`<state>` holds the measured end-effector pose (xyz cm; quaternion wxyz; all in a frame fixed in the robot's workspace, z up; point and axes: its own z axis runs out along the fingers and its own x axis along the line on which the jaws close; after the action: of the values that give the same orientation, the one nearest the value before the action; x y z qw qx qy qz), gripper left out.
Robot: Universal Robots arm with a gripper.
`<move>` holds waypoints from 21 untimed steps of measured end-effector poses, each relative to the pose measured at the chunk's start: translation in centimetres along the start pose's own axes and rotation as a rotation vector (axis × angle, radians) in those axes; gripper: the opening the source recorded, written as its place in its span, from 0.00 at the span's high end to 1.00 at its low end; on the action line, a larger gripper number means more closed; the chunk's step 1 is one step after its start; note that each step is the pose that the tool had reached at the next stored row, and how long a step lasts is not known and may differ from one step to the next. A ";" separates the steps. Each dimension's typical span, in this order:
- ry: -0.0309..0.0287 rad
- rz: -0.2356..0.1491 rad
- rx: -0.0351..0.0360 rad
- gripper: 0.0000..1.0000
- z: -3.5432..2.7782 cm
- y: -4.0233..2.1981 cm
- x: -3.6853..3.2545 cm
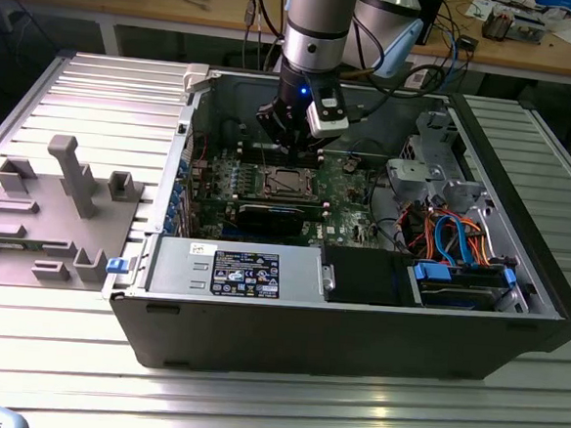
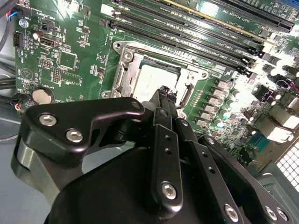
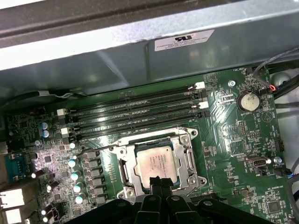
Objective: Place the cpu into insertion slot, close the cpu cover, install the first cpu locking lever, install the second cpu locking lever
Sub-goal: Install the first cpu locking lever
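A robot arm reaches down into an open desktop computer case (image 1: 512, 333) lying on its side on a ribbed metal table (image 1: 272, 404), its black gripper (image 3: 160, 181) poised just above the green motherboard (image 3: 233, 140), the fingertips drawn together over one edge of the processor socket. The cpu (image 3: 156, 161), its dull silver top facing up, sits inside the insertion slot (image 2: 122, 74) at the middle of the board, and the cpu cover (image 3: 184, 156), a silvery frame with a square cut-out, lies flat around it. Four long black memory slots (image 3: 135, 109) run just beside the socket on its far side in the exterior view. A round coin battery (image 3: 248, 100) sits near a corner of the board. A white label on the case wall and a dark label on the power supply (image 1: 237, 269) at the near side carry print too small to read. A grey fixture block (image 1: 45, 222) stands on the table at the exterior view's left.
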<state>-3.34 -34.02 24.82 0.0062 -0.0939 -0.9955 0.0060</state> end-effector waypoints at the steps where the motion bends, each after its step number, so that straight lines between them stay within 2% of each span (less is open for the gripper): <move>1: 0.0000 -0.001 0.0000 0.89 0.00 0.00 0.00; 21: -0.0002 -0.019 0.0002 0.89 0.00 0.00 0.00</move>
<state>-3.34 -34.02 24.82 0.0062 -0.0846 -0.9964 0.0061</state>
